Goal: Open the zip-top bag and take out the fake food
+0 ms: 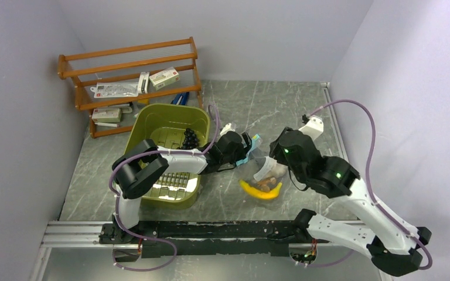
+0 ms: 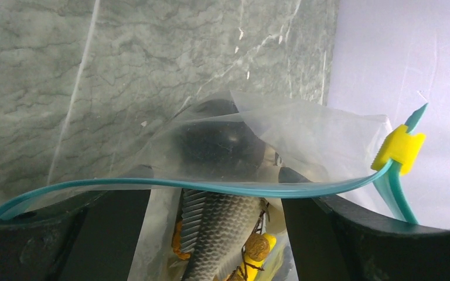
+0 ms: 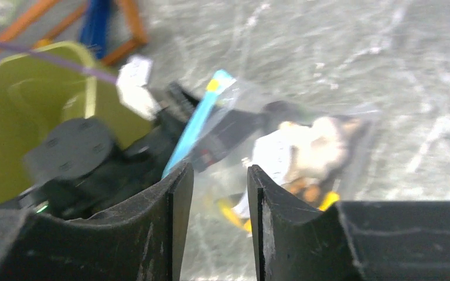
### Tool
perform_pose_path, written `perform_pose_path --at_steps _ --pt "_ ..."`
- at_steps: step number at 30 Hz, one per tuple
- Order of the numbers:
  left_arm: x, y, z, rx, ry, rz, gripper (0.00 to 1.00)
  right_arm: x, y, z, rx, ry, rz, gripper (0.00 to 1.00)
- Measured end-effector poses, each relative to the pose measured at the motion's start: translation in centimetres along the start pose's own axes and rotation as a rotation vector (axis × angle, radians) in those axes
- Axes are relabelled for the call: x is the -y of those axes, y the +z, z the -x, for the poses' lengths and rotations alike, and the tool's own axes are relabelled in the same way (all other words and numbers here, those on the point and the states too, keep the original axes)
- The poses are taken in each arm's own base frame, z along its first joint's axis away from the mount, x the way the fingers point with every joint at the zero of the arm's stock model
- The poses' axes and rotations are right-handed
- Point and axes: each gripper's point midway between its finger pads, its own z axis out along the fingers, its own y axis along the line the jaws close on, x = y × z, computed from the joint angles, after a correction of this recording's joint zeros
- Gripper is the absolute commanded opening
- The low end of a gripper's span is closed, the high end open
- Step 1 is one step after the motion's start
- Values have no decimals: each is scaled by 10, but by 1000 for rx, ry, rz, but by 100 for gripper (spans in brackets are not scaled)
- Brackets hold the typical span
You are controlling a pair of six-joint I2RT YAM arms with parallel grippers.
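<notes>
Zip-top bag (image 2: 304, 140): laid on the grey table (image 1: 269, 99) near its middle, at 3 o'clock from the green bin (image 1: 152, 117); its mouth is turned toward 10 o'clock.
Zip strip (image 2: 240, 188): seen stretched across both left fingers in the left wrist view, with a yellow slider (image 2: 399, 150) at its 3 o'clock end.
Fake food (image 1: 263, 186): mostly kept inside the bag.
Fish (image 2: 220, 225): seen through the plastic, just below the strip, with a brown round piece (image 2: 258, 247) at its 5 o'clock.
Banana (image 1: 261, 192): found at the bag's 6 o'clock end.
Grapes (image 1: 190, 138): placed in the bin, near its 2 o'clock corner.
Left gripper (image 2: 211, 178): held at the bag's mouth, fingers spread wide; whether plastic is pinched cannot be told.
Right gripper (image 3: 220, 168): held above the bag from 3 o'clock, fingers parted by a narrow gap, nothing seen between them.
Wooden rack (image 1: 129, 58): set at 11 o'clock from the bin, with small packets on it.
</notes>
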Motion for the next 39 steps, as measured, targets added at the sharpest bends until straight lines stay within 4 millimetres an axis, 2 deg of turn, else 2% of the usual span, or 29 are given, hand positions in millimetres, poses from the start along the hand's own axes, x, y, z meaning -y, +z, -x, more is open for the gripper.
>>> perform_pose_path --at_steps 2,5,7,8,10,11,13,15,17,23,27,30,35,39 --pt "-3 0 -1 -3 1 8 91 16 11 -1 2 -31 -104 36" --pt "-4 0 -2 -4 2 12 90 53 49 -5 -53 -42 -271 29" --pt "-5 0 -2 -5 2 12 90 100 80 -14 -115 35 -384 27" --pt "-6 0 -2 -6 2 14 90 131 91 -25 -158 93 -448 27" --pt "-10 -1 -4 -9 3 20 91 176 97 -54 -254 197 -511 26" --pt "-12 -1 -5 -12 3 24 91 185 98 -69 -301 239 -503 24" --pt "-14 -1 -6 -17 7 28 92 182 101 -93 -380 275 -429 24" --pt "-14 -2 -7 -23 13 25 93 167 107 -108 -458 280 -323 24" --pt "-13 -2 -9 -31 19 19 92 154 114 -111 -497 269 -233 24" --pt "-5 -3 -13 -62 31 -17 92 134 125 -120 -560 229 -73 24" --pt "1 -4 -15 -75 31 -44 92 124 127 -139 -600 203 -3 24" --pt "2 -4 -15 -80 29 -51 88 114 126 -153 -626 160 39 24" --pt "8 0 -18 -96 13 -98 78 110 124 -158 -618 134 43 24" --pt "14 -2 -20 -103 9 -135 85 115 118 -151 -589 111 -3 24"
